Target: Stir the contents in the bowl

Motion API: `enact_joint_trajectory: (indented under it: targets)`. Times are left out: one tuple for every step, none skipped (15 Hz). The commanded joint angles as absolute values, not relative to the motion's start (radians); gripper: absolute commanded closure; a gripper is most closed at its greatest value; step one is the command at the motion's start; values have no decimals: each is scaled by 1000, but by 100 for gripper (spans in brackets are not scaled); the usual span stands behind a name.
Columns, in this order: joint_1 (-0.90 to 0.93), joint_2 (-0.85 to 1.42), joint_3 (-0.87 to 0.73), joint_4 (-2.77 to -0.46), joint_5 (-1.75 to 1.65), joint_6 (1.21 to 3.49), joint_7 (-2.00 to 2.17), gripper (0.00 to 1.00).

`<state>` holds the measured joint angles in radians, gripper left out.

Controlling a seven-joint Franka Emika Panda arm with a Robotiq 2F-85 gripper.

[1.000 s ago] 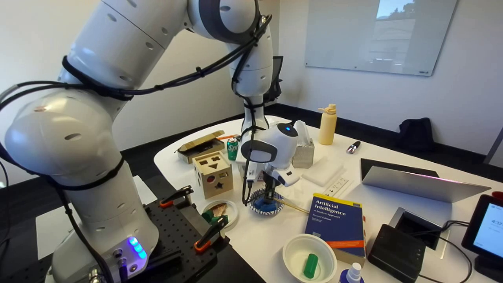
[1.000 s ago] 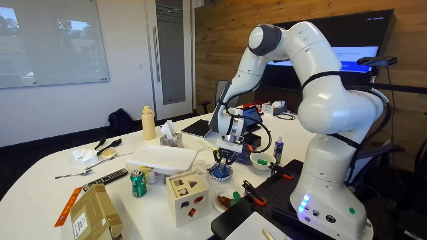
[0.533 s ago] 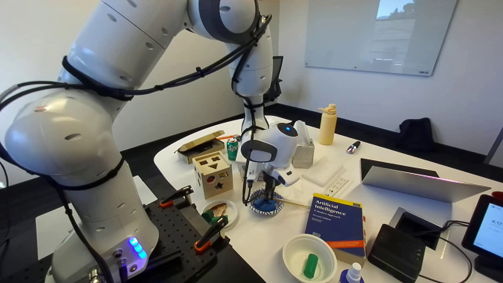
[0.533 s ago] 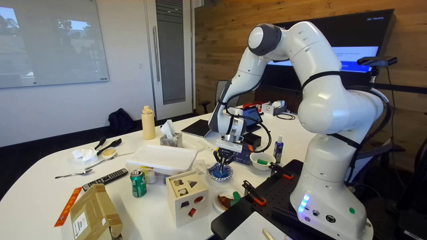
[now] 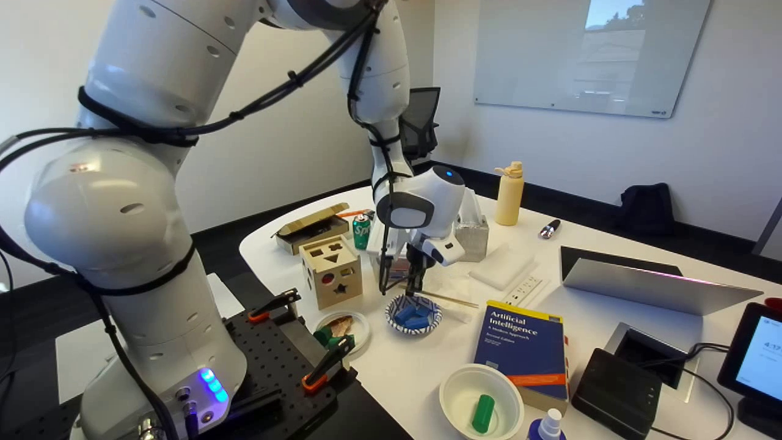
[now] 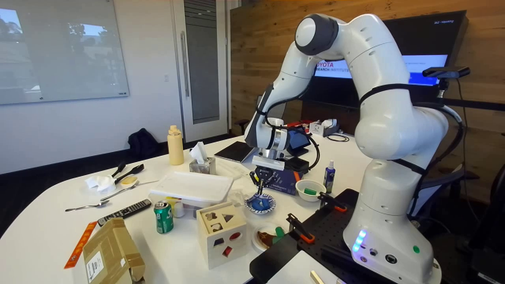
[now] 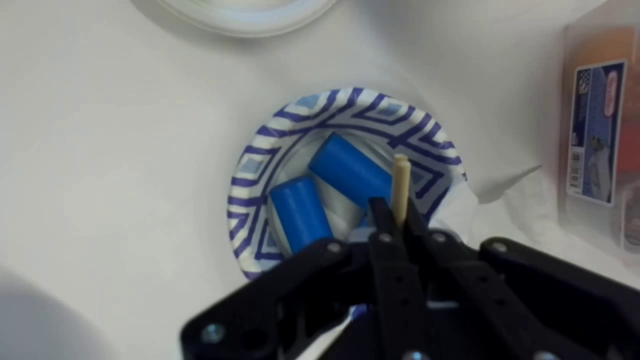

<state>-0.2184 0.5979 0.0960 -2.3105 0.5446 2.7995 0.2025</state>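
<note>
Jaws: pinching wooden sticks (image 7: 401, 187). Patterned bowl (image 7: 250, 172), blue blocks (image 7: 351, 171) inside: could skid if sticks push sideways.

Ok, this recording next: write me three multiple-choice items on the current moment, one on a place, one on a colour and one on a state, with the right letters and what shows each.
1. Where are the blue blocks relative to the patterned bowl?
A) under it
B) inside it
C) beside it

2. What is the main colour of the soda can?
A) green
B) red
C) yellow

3. How does the gripper stand?
A) wide open
B) shut on nothing
C) shut on the wooden sticks

Right letters:
1: B, since the wrist view shows the blocks lying within the rim.
2: A, since both exterior views show a green can.
3: C, since in the wrist view the jaws stand closed on either side of the sticks.
</note>
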Motion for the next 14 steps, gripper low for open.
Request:
enact_joint_trajectory:
  targets:
    - [-237,389,102,-2385,536,2550,205,98]
    - [-280,359,139,-2377,579,2458,154,98]
    - [-297,328,149,-2371,609,2378,126,98]
    - [-316,310,161,-2364,643,2303,97,98]
    - [-332,295,164,-2355,667,2220,81,98]
    - [-286,291,100,-2342,713,2136,44,98]
    - [-283,303,75,-2336,731,2087,26,98]
    - [-273,314,46,-2334,741,2057,16,98]
    - [-272,345,21,-2323,757,2031,-7,98]
    - [-273,380,0,-2314,771,2007,-31,98]
    - [-274,408,-16,-2308,785,1990,-55,98]
    - [-276,439,-28,-2300,800,1975,-81,98]
    - [-277,471,-37,-2290,816,1968,-107,98]
    - [-278,506,-40,-2277,830,1960,-133,98]
